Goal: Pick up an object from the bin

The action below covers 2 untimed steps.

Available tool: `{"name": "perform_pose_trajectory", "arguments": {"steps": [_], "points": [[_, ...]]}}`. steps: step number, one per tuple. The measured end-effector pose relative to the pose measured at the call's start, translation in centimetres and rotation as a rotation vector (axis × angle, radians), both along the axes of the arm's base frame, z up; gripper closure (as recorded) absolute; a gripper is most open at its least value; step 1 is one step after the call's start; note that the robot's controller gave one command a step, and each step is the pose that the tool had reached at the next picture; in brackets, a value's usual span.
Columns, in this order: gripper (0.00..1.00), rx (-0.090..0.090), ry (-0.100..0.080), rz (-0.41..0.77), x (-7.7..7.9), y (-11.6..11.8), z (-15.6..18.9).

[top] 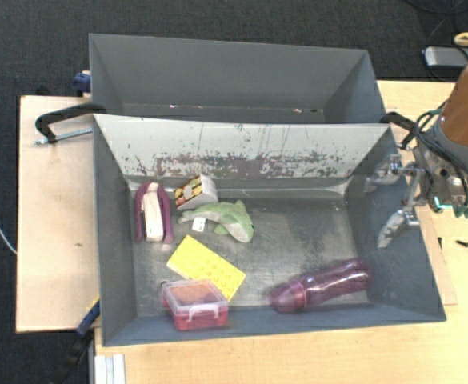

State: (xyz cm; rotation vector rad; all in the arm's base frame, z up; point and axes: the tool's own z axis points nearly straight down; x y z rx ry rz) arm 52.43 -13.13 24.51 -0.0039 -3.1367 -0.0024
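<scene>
The end effector hung at the 3 o'clock side of the bin, above the sloping right wall, its two fingers spread wide with nothing between them. The nearest thing to it was a purple bottle, lying on its side on the floor at about 5 o'clock, just below the end effector and close to the front wall. The bottle's long axis ran from roughly 8 o'clock to 2 o'clock, tilted only a little off the front wall's line. Its darker, narrower cap end pointed toward 8 o'clock, and its broader base pointed toward 2 o'clock, into the right corner. If the bottle was the target, the main risk seemed to be its round, smooth body. Fingers closing along the axis instead of across it would likely slip off or push it rolling against the front wall. The base sat tight to where the walls met, so a descent there could knock a finger on the slope. A grip near the cap might let the heavier end swing down. The yellow card, the pink-lidded box and the green toy lay well apart, toward 7 to 10 o'clock, and looked unlikely to interfere.
</scene>
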Motion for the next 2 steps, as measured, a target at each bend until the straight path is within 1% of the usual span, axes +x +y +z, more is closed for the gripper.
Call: {"name": "perform_pose_trajectory", "arguments": {"steps": [1, 2], "points": [[0.00, -0.002, -0.008, 0.002, 0.2, 0.1, 0.4], [0.00, -0.002, -0.012, 0.006, -0.8, 0.3, -5.4]]}}
